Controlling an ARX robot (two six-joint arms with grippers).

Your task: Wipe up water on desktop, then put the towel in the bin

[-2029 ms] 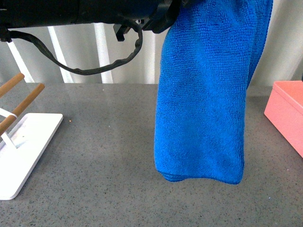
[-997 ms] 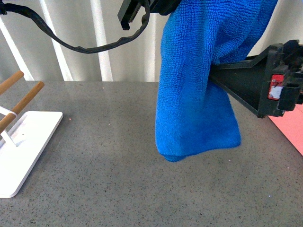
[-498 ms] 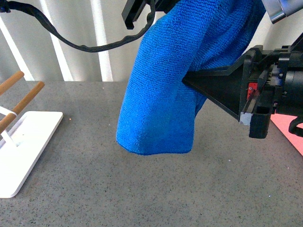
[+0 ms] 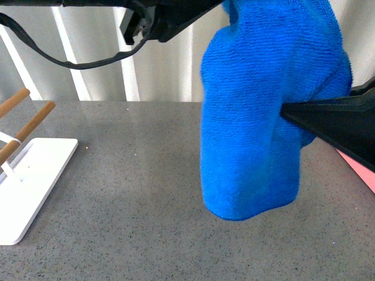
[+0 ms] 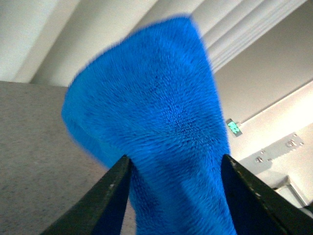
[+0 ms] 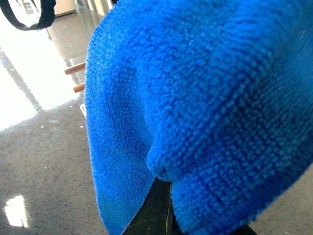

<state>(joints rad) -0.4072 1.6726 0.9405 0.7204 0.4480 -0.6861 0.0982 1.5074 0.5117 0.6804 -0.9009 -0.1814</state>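
Nearest the front camera is bare desktop (image 4: pixel 117 246). No wet patch can be made out on its speckled grey. At the near left sits a white rack base (image 4: pixel 35 181), with two wooden rods (image 4: pixel 26 126) sloping up off it.

Mid-scene, the towel (image 4: pixel 258 129) hangs in the air with its long axis straight up and down. Its bottom edge is clear of the desktop and it touches nothing below.

The left gripper (image 5: pixel 176 161) holds the towel from above. In the left wrist view a dark finger (image 5: pixel 115 196) sits on each side of the thick cloth, which fills the gap between them.

The right gripper (image 4: pixel 310 124) comes in from the right and its pointed tip touches the towel's side about halfway down. The right wrist view is mostly blue cloth with one dark finger (image 6: pixel 156 210) under it, so whether the right gripper has a grip cannot be told.

The key relation is that the bin (image 4: pixel 367 174) lies to the right of the towel. Only a pink sliver shows at the frame edge, just below the right gripper, so the right arm is nearer to it. Wiping would likely mean going straight down and binning would mean moving rightward, and which of the two applies is unclear.

Further back, the left arm (image 4: pixel 170 17) crosses the top with a black cable (image 4: pixel 88 61) looped below it, in front of a pale panelled wall (image 4: pixel 158 76).
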